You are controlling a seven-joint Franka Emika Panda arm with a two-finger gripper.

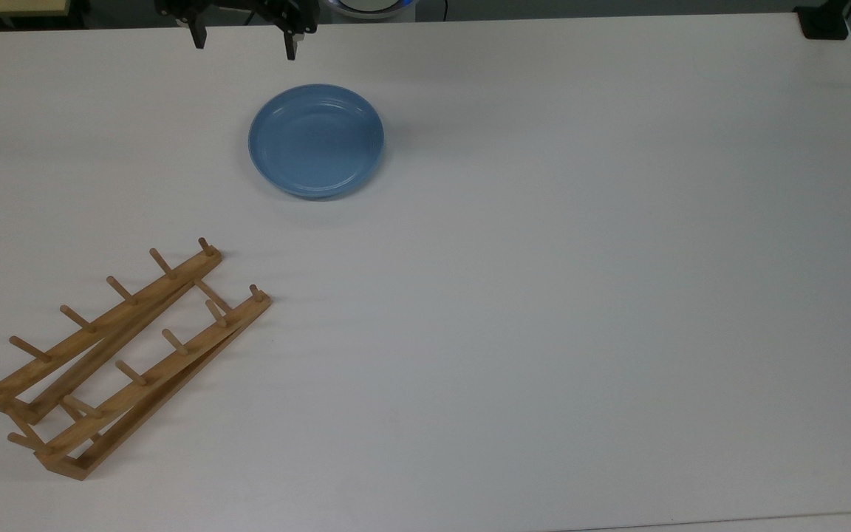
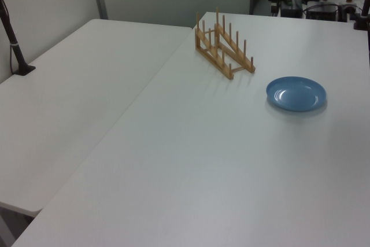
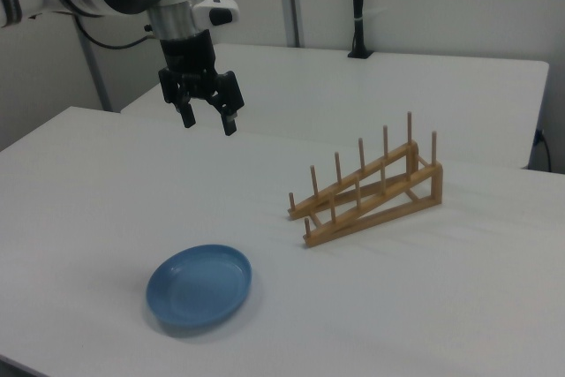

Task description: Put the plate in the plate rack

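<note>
The round glossy blue plate (image 1: 316, 140) lies flat on the white counter (image 1: 544, 258), well apart from the light-brown wooden plate rack (image 1: 119, 355). The black gripper (image 3: 209, 121) hangs high to one side of the plate, spread wide and empty; best to descend onto the plate's raised rim, one finger inside

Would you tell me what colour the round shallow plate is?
The round shallow plate is glossy blue; the top view shows it best.
</note>
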